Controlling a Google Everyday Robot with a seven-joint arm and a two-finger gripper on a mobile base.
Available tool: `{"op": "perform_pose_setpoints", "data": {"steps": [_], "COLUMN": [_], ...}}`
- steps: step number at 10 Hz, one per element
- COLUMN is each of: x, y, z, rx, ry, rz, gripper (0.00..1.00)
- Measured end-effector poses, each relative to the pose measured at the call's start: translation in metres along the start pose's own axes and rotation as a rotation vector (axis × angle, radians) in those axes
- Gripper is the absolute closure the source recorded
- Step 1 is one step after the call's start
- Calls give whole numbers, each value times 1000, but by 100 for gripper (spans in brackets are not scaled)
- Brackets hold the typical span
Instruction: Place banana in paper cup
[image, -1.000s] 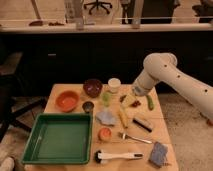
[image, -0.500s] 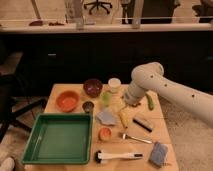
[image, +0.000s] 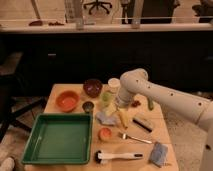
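We see 1 white arm (image: 167, 98) reaching in from the right over a wooden table (image: 54, 95), bending down at its elbow so that the gripper (image: 120, 106) hangs low near the middle of the tabletop. Its 2 fingers stand spread wide apart with nothing between them. The banana (image: 123, 120) lies on the table just below and in front of the gripper, pale yellow and pointing roughly toward us; we cannot tell whether the fingertips touch it. The paper cup (image: 114, 84) stands upright behind the gripper, toward the back edge, close beside the arm's elbow. To the left of the paper cup sits a dark red bowl (image: 92, 87), and further left an orange bowl (image: 67, 100). Between them and the banana we find a small dark metal cup (image: 88, 106) and a light-green cup (image: 107, 96). A grey cloth (image: 104, 119) lies just left of the banana, and a dark block (image: 143, 123) just right of it. A green pod (image: 151, 105) rests under the arm. A green tray (image: 31, 141) fills the front left, with a fork (image: 135, 139), a white brush (image: 117, 156) and a blue-grey sponge (image: 159, 153) along the front right.
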Motion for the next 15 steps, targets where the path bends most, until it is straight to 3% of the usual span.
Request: {"op": "perform_pose_setpoints", "data": {"steps": [2,11,13,15], "x": [-2,-2,-4,-6], "y": [-4,-7,-17,-24], "z": [17,18,24,32], "rx": [13,16,26,28], "ry": [26,29,39,48], "rz": [50,69,170,209], "gripper": [20,20,20,20]}}
